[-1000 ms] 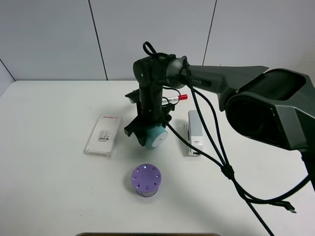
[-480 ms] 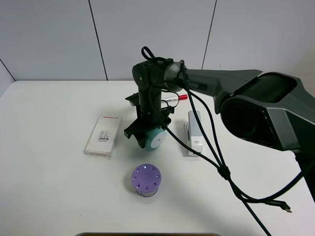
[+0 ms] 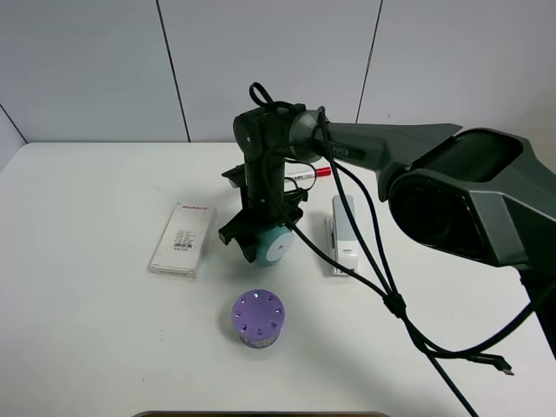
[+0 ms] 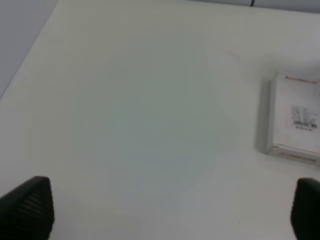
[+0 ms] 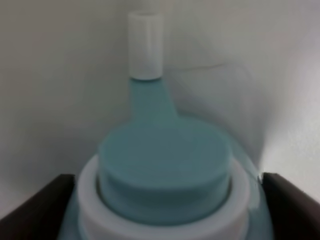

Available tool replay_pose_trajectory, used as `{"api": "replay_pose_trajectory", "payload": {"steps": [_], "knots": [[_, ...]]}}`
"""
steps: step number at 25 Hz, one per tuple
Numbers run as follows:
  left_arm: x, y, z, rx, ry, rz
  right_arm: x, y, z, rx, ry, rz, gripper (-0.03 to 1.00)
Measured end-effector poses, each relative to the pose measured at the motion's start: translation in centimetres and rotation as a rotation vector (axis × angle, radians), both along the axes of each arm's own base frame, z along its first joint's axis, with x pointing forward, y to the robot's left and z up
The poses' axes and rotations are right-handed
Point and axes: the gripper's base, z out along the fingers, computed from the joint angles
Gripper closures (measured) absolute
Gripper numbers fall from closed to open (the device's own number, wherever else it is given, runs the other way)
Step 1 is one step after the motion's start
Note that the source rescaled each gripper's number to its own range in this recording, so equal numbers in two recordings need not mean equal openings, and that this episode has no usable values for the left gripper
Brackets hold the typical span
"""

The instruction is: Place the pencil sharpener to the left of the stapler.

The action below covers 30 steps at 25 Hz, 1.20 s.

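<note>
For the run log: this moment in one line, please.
right gripper: shut on pencil sharpener | sharpener: left of stapler | left gripper: open, empty

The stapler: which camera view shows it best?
The exterior high view: the stapler lies there almost whole, right of the pencil sharpener. The left wrist view does not show it, only the flat white box. The right wrist view is filled by the pencil sharpener and shows no stapler.

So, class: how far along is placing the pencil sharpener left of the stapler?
Done: the pencil sharpener is already left of the stapler. In hand: the right jaws clamp it on both sides. Left: release and withdraw; whether it touches the table is unclear.
</note>
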Motion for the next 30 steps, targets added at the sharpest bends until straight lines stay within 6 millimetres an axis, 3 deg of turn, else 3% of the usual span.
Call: {"api": "replay_pose_trajectory", "payload": {"steps": [2,3,6,12,15,27,30], "knots": [[0.0,0.0,0.0,0.000,0.000,0.000,0.0,0.0,0.0,-0.001,0.001,0.000,0.31],[0.0,0.0,0.0,0.000,0.000,0.000,0.0,0.0,0.0,-0.001,0.002,0.000,0.17],[0.0,0.0,0.0,0.000,0.000,0.000,0.0,0.0,0.0,-0.003,0.004,0.001,0.02],[0.0,0.0,0.0,0.000,0.000,0.000,0.4,0.3,0.8,0.012,-0.014,0.001,-0.02],[0.0,0.0,0.0,0.000,0.000,0.000,1.0,0.8,2.2,0.049,-0.054,0.000,-0.02],[0.0,0.0,0.0,0.000,0.000,0.000,0.3,0.6,11.8,0.197,-0.196,-0.005,-0.03],[0.0,0.0,0.0,0.000,0.000,0.000,-0.4,0.0,15.4,0.245,-0.253,-0.004,-0.03]]}}
